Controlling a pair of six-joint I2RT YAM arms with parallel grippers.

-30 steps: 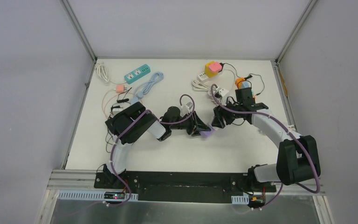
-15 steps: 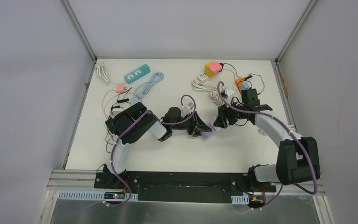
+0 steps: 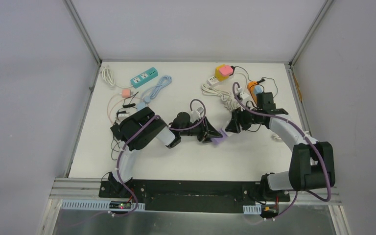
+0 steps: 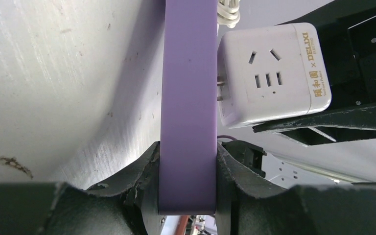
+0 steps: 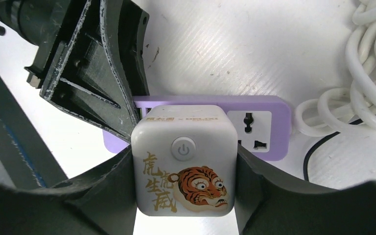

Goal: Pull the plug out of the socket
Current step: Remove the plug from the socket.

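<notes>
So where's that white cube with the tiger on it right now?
Low centre of the right wrist view: the white cube sits clamped in the right jaws, plugged into the purple power strip beside it, mid-table.

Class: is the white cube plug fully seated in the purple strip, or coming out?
Coming out: bare prongs show in a gap between cube and strip. Whether their tips are inside, cannot tell.

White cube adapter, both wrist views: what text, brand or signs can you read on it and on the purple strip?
"DELIXI": side of the white cube adapter, left wrist view.
"颐和园 ×": gold, beside that brand.
Line under "DELIXI": too small to read.
"虎虎生威": gold, beside the tiger, right wrist view.
Power sign: on the round button.
Edge print above the button: blurred.
None seen on the purple strip.
</notes>
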